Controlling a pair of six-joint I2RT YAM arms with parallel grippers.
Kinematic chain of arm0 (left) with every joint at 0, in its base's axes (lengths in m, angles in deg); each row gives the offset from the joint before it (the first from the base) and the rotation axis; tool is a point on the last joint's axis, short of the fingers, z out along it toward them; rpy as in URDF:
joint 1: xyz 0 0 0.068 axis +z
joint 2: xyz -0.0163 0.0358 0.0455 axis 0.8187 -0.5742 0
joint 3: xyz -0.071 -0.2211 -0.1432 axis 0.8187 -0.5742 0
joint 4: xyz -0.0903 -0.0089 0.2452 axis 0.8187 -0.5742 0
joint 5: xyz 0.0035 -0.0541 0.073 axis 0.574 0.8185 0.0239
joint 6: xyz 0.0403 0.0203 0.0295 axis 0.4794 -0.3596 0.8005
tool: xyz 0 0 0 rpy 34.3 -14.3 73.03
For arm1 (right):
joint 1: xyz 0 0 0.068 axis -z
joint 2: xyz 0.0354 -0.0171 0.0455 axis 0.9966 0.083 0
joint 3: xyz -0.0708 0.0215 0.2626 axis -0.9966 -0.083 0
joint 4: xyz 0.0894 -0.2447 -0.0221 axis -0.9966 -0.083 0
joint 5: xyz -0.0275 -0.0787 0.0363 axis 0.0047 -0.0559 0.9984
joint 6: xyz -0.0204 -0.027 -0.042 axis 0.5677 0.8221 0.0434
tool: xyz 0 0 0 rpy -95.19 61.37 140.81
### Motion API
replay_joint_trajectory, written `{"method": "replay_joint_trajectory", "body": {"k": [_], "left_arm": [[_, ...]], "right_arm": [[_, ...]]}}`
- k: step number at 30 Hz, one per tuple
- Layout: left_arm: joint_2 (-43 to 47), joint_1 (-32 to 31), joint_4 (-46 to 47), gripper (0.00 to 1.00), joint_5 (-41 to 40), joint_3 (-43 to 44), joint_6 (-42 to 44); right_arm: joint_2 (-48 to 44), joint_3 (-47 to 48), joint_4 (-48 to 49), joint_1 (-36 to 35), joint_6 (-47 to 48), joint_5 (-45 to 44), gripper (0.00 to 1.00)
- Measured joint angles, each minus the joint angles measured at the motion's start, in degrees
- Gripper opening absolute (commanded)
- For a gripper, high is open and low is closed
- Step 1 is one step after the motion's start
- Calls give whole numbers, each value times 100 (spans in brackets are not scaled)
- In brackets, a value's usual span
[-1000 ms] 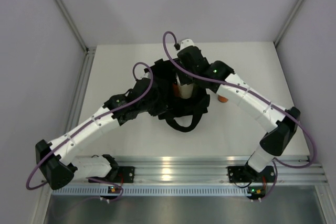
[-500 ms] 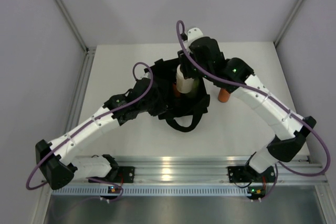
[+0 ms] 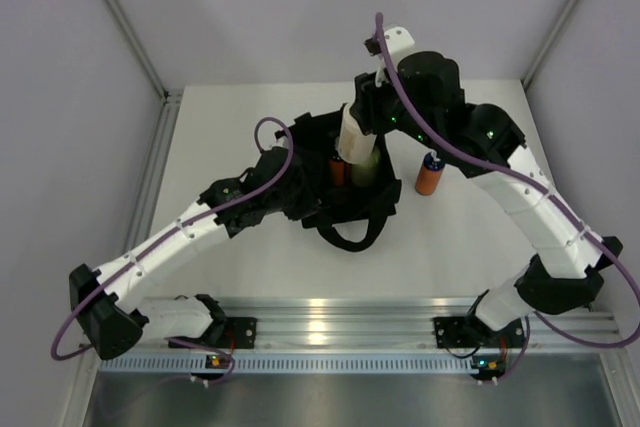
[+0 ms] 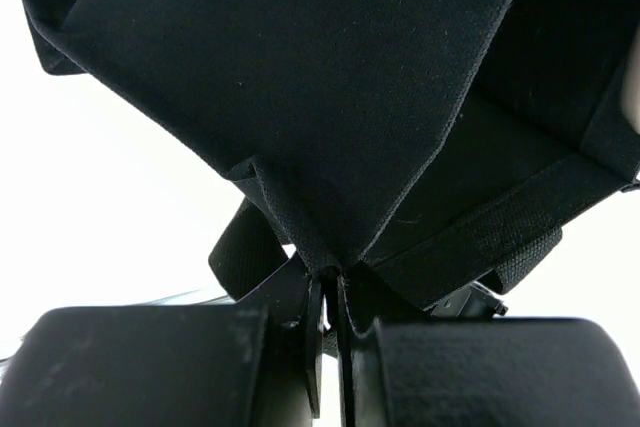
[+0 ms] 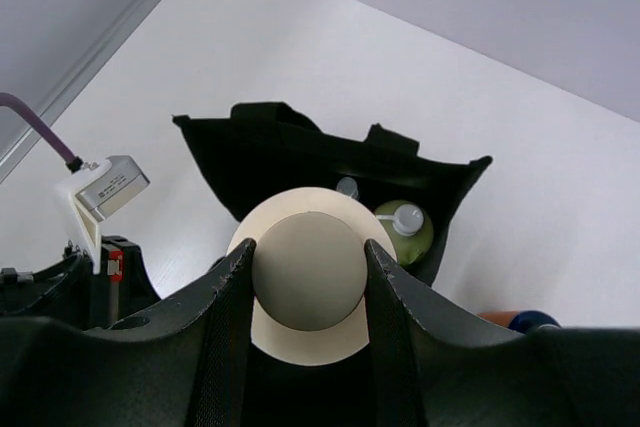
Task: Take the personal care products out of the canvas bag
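The black canvas bag [image 3: 345,215] sits open at mid-table. My left gripper [image 3: 300,197] is shut on the fabric of its left rim [image 4: 330,247], jaws pinched tight [image 4: 330,299]. My right gripper [image 5: 307,269] is shut on the cap of the cream-white bottle [image 3: 351,133], which hangs above the bag's mouth, its lower end level with the rim. Inside the bag stand a pale green bottle [image 5: 405,230] with a white cap and an orange bottle [image 3: 338,169], of which only the small cap [image 5: 347,187] shows in the right wrist view. Another orange bottle [image 3: 429,176] with a dark blue cap stands on the table right of the bag.
The bag's loop handle [image 3: 350,237] lies toward the near edge. White walls close in the table at the back and both sides. A metal rail [image 3: 330,312] runs along the front by the arm bases.
My right gripper has risen and moved back and right with the cream-white bottle, drawing it up out of the bag. The left arm has held still.
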Motion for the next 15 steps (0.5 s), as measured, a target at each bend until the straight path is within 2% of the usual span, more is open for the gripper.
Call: {"method": "replay_joint_trajectory", "body": {"k": [8, 15], "left_arm": [[-9, 0, -4, 0, 0, 11, 2], [-39, -2, -4, 0, 4, 44, 26]], "right_arm": [[-236, 192, -74, 181, 90, -420, 0], [-284, 192, -136, 1327, 28, -382, 0]]}}
